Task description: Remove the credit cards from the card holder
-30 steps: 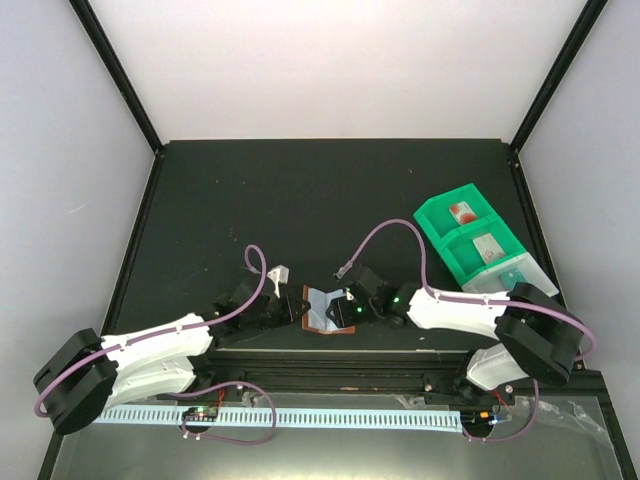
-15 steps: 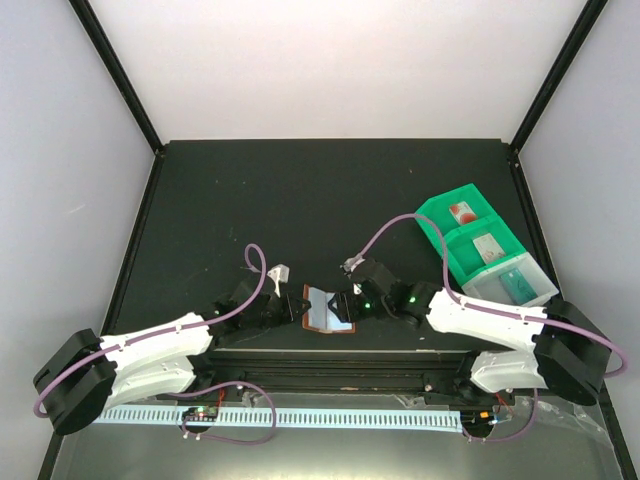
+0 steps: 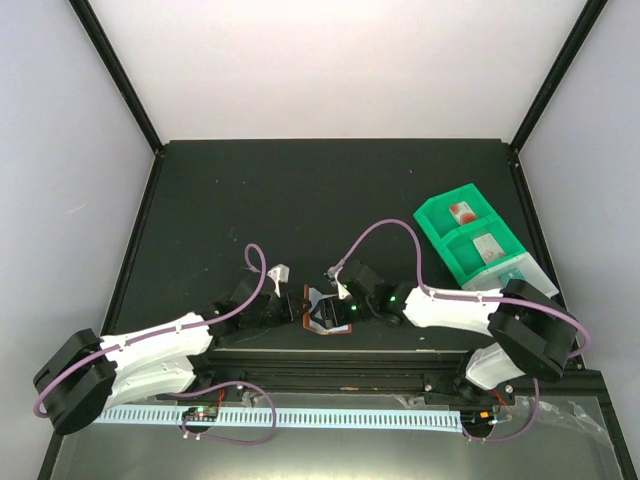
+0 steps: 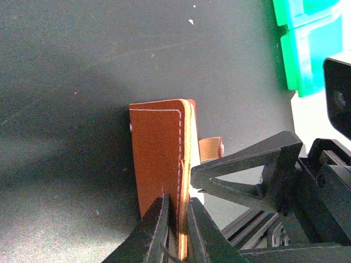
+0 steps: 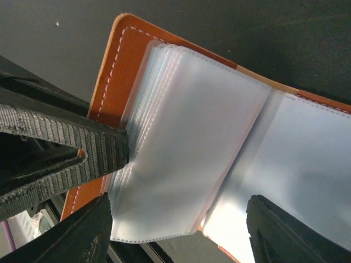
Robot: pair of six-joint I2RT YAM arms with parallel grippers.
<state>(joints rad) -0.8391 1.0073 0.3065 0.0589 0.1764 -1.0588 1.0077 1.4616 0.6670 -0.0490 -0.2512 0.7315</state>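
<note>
Left claw (image 4: 176,230), bottom centre, clenched on card holder (image 4: 159,153) leather cover edge. Right claw (image 5: 181,219) spread wide over clear sleeves (image 5: 186,137): likely floppy, slick; best pinched at open edge.

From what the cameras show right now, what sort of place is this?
Probably a robot test cell: a black table closed in by plain white walls, two arms bolted at its near edge, a green tray, and a card holder in the left pincer.

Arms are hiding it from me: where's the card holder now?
Top view: the card holder lies open at the table's near edge, mid-width; left fingers pinch its cover from the left, right fingers straddle its pockets.
</note>
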